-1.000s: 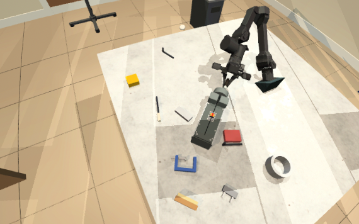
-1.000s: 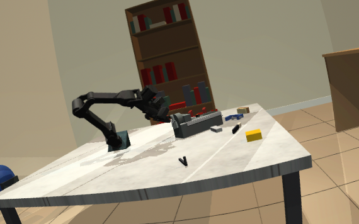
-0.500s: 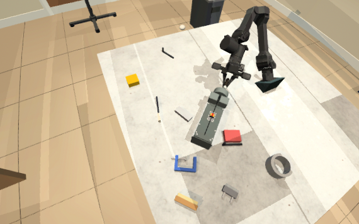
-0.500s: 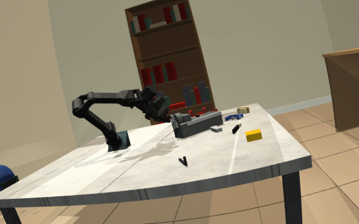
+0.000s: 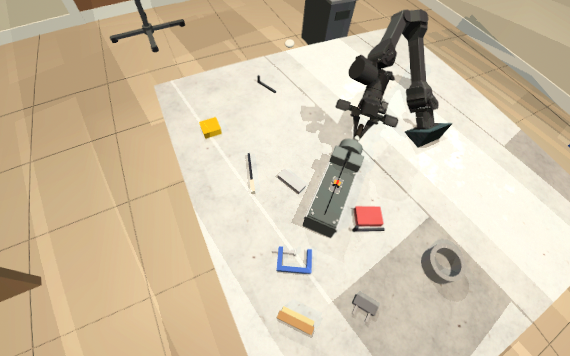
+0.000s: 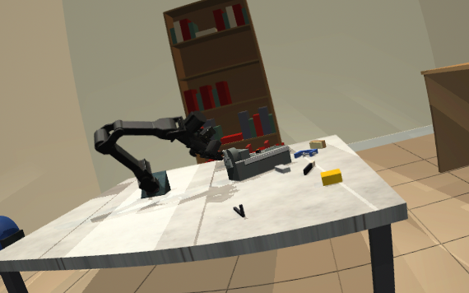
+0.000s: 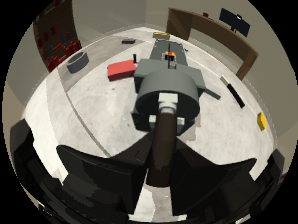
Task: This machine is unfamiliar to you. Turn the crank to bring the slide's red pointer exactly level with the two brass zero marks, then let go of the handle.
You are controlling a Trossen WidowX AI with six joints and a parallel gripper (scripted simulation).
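Observation:
The grey-green machine [image 5: 327, 200] [image 6: 258, 164] [image 7: 169, 88] stands on the table, with a long slotted top and a round housing at the arm's end. The slide's small red pointer [image 5: 337, 182] [image 7: 170, 54] shows near the middle of the slot, with tiny orange spots beside it; whether it is level with the brass zero marks is too small to tell. The dark brown crank handle [image 7: 164, 150] sticks out from the housing towards the wrist camera. My gripper [image 5: 358, 134] [image 6: 221, 155] [image 7: 160, 136] is shut on this handle, one finger on each side. The crank's arm is mostly hidden.
Beside the machine lie a red block [image 5: 369, 216] [image 7: 121, 70], a flat grey block [image 5: 291, 181] and a black-and-cream tool [image 5: 250, 170]. Farther off are a blue clamp frame [image 5: 294, 270], a grey ring [image 5: 429, 269], a yellow block [image 5: 210, 127] [image 6: 331, 177] and a black angled rod [image 5: 267, 87].

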